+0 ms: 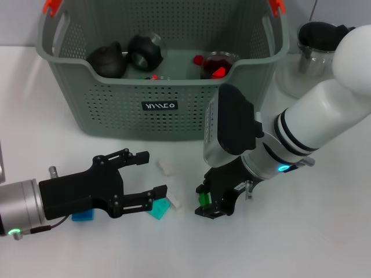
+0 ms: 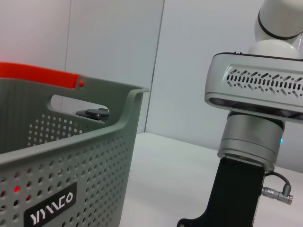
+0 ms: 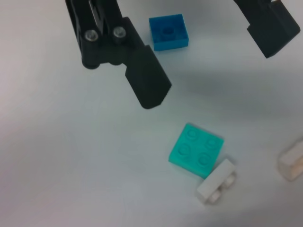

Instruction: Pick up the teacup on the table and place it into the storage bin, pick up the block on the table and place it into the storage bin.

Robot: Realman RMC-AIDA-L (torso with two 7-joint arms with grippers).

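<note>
The grey-green storage bin (image 1: 159,107) stands at the back and fills the near side of the left wrist view (image 2: 61,175). A black teacup (image 1: 145,51) lies on its side inside it, beside another dark round vessel (image 1: 107,61). My right gripper (image 1: 211,202) is low over the table in front of the bin, closing on a small green block (image 1: 203,200). To its left my left gripper (image 1: 152,174) is open above the table; the right wrist view shows it too (image 3: 208,61). A teal block (image 1: 157,208) (image 3: 196,150) lies by its lower fingertip.
A blue block (image 1: 83,215) (image 3: 168,31) lies under the left arm. Two white blocks (image 1: 167,168) (image 1: 174,202) sit between the grippers. A glass cup with red pieces (image 1: 219,62) is in the bin. A glass teapot (image 1: 316,46) stands at the back right.
</note>
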